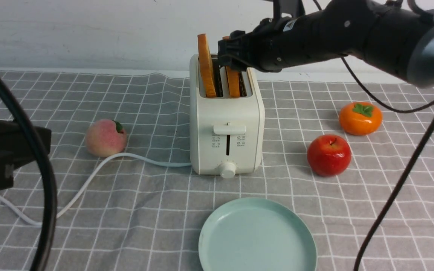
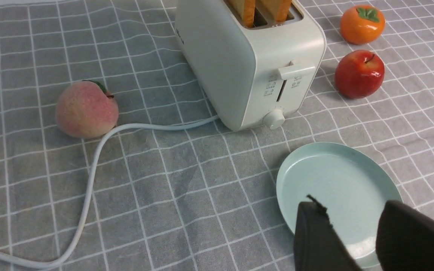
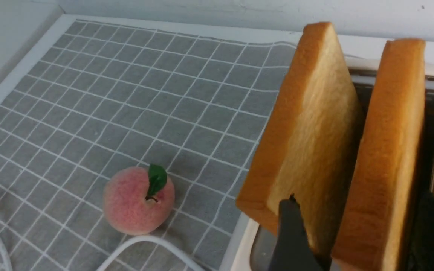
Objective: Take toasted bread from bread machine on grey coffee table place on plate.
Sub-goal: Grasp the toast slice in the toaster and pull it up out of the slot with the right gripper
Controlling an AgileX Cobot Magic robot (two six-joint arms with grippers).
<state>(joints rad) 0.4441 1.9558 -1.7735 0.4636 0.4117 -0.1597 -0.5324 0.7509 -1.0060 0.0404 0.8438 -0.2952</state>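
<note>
Closest to the lens is the left hand (image 2: pixel 352 210), its two black fingers (image 2: pixel 315 241) spread and holding nothing; the mint-green plate (image 2: pixel 333 177) shows through the gap between them.

The right hand (image 3: pixel 360 210) reaches in from 2 o'clock over the top of the bread machine (image 1: pixel 226 124). Its fingers are spread, one down between the two slices and one on the outer side, so the slice in the slot on the robot's right stands between them. Whether the pads actually press on the crust cannot be told.

Both pieces of toasted bread (image 1: pixel 233 82) stand on edge in their slots. The slice on the robot's left (image 1: pixel 206 66) rises higher and leans a little.

The cream-white machine stands mid-worktop (image 1: pixel 156 210) on the grey checked cloth, its lever (image 1: pixel 229 129) and round knob (image 1: pixel 227 169) facing the robot. The plate lies flat at 6 o'clock from it, near but apart.

A peach (image 1: pixel 105 138) sits at 9 o'clock, with the white power cord (image 1: pixel 89 180) curving just beside it. A red apple (image 1: pixel 329 155) rests at 4 o'clock from the machine, and an orange persimmon (image 1: pixel 360 118) lies farther out at 3 o'clock.
</note>
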